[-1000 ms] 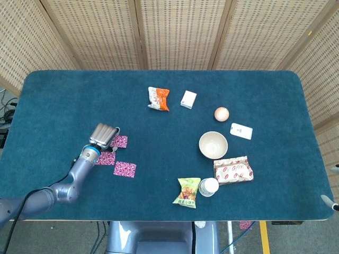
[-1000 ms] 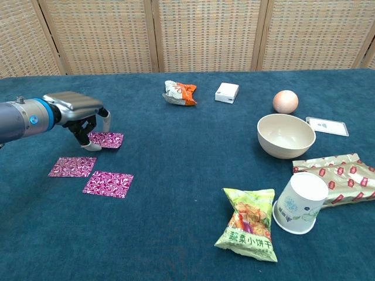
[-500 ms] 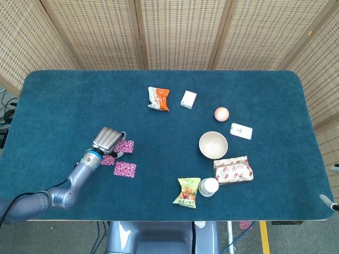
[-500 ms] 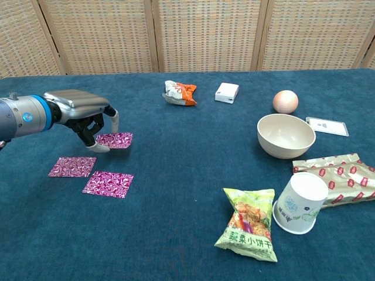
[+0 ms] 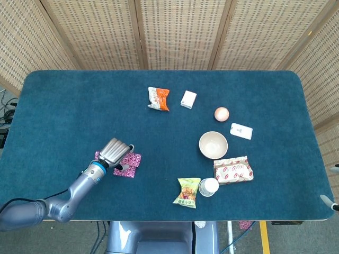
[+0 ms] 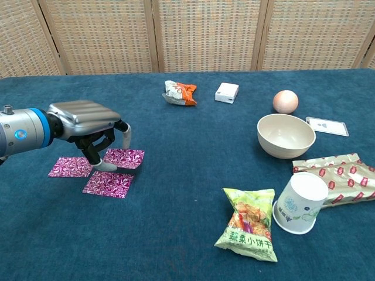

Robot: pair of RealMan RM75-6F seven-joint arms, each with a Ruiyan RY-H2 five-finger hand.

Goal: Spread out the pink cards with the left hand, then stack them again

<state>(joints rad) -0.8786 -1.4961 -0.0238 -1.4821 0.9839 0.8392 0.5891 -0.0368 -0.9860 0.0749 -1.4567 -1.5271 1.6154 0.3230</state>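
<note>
A: What's the left hand (image 6: 94, 126) doing? Can't tell from the head view.

B: Palm down, fingers curled, tips holding one of the pink cards (image 6: 124, 157). It's touching that card, and has it pinched.

A: And the other cards?

B: Two more lie flat on the blue table (image 6: 176, 234) right by it, one under the hand's near side, one just to its left. The bowl (image 6: 286, 136), cup (image 6: 300, 204) and snack bag (image 6: 249, 224) sit well apart, over on the right.

Cluttered blue table (image 5: 63, 100) with pink cards (image 6: 107, 183)
</note>
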